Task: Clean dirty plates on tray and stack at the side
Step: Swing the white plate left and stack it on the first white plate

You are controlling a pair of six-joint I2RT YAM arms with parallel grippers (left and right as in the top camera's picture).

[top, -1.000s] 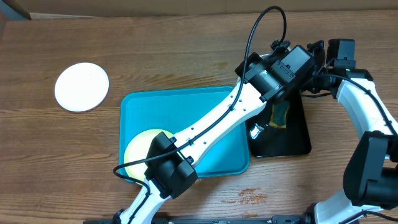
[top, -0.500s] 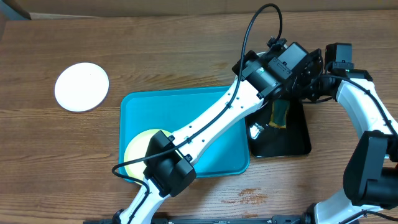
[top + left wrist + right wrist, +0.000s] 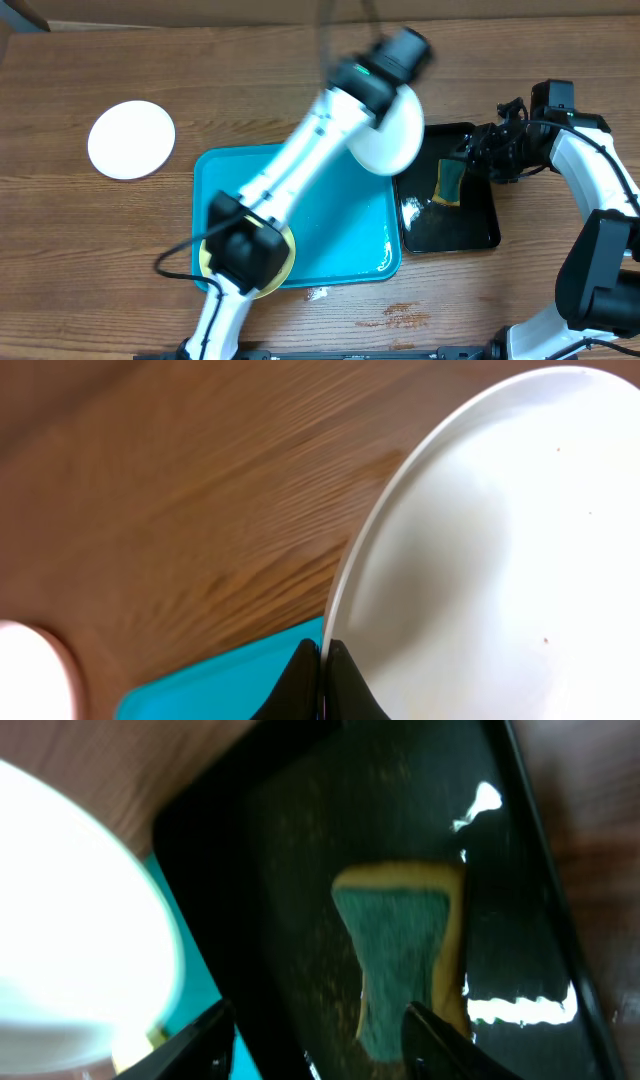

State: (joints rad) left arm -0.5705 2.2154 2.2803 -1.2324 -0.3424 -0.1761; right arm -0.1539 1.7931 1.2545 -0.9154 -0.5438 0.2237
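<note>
My left gripper (image 3: 372,108) is shut on the rim of a white plate (image 3: 395,140) and holds it tilted in the air over the far right corner of the turquoise tray (image 3: 330,230). In the left wrist view its fingertips (image 3: 322,682) pinch the plate (image 3: 490,560) edge. A pale yellow plate (image 3: 287,258) lies in the tray's near left corner, mostly hidden under the left arm. Another white plate (image 3: 131,139) rests on the table at the far left. My right gripper (image 3: 478,158) hangs open over a sponge (image 3: 400,950); nothing sits between its jaws (image 3: 315,1050).
A glossy black tray (image 3: 470,225) sits right of the turquoise tray, wet, with the green and yellow sponge (image 3: 450,182) in it. The left arm slants across the turquoise tray. Bare wood table surrounds both trays.
The left arm has swung the white plate left, away from over the black tray, and moves fast. The right gripper has moved toward the near side and its jaws have opened.
</note>
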